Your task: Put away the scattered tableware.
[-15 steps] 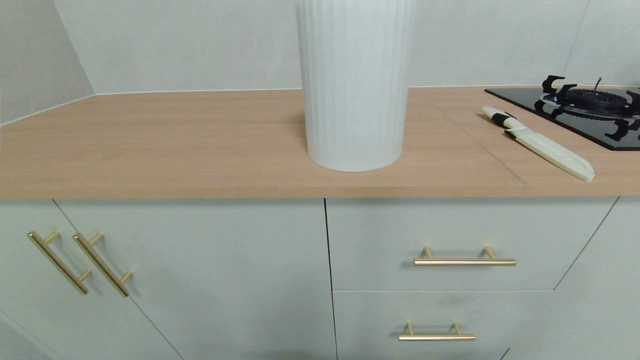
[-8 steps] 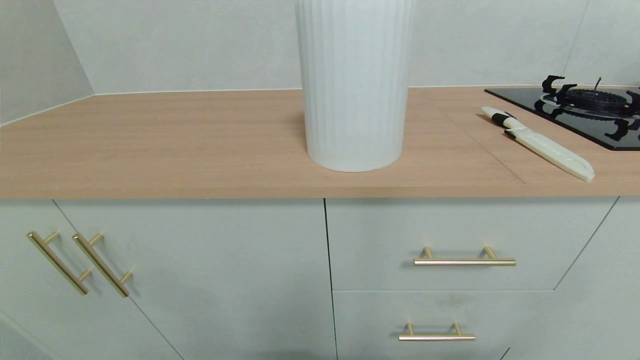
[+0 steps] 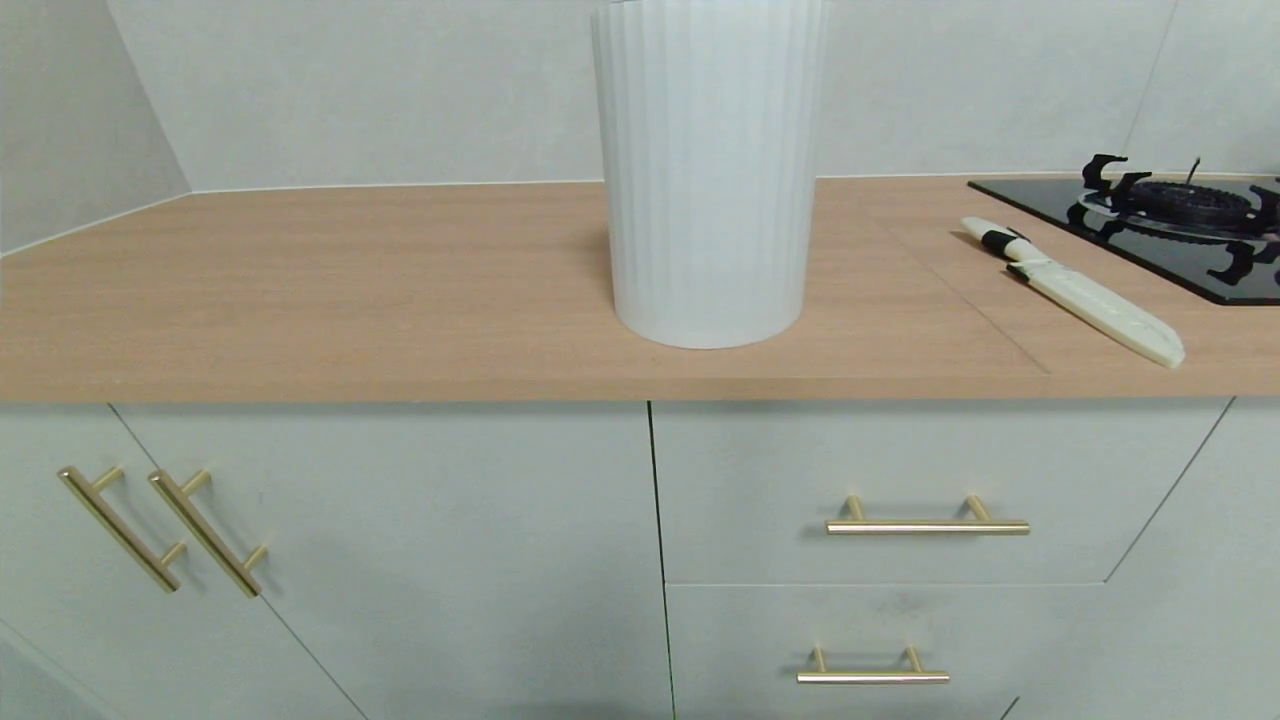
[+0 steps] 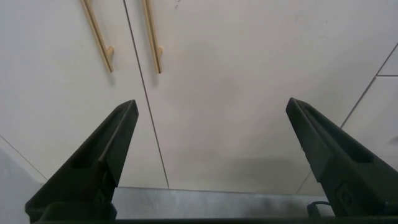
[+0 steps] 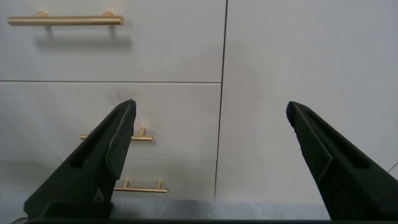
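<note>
A white knife point(image 3: 1075, 291) with a black band on its handle lies on the wooden countertop point(image 3: 350, 290) at the right, beside the stove. A tall white ribbed container point(image 3: 709, 170) stands upright near the counter's middle. My left gripper point(image 4: 211, 109) is open and empty, held low in front of the cabinet doors with two gold handles point(image 4: 127, 34). My right gripper point(image 5: 211, 109) is open and empty too, facing the drawer fronts below the counter.
A black gas stove point(image 3: 1170, 215) sits at the counter's far right. Below the counter are cabinet doors with gold handles point(image 3: 160, 530) on the left and three drawers with gold bar handles point(image 3: 928, 525) on the right. Grey walls close the back and left.
The whole head view has shifted slightly downward, so the camera moved a little. The knife and container have not moved on the counter.
</note>
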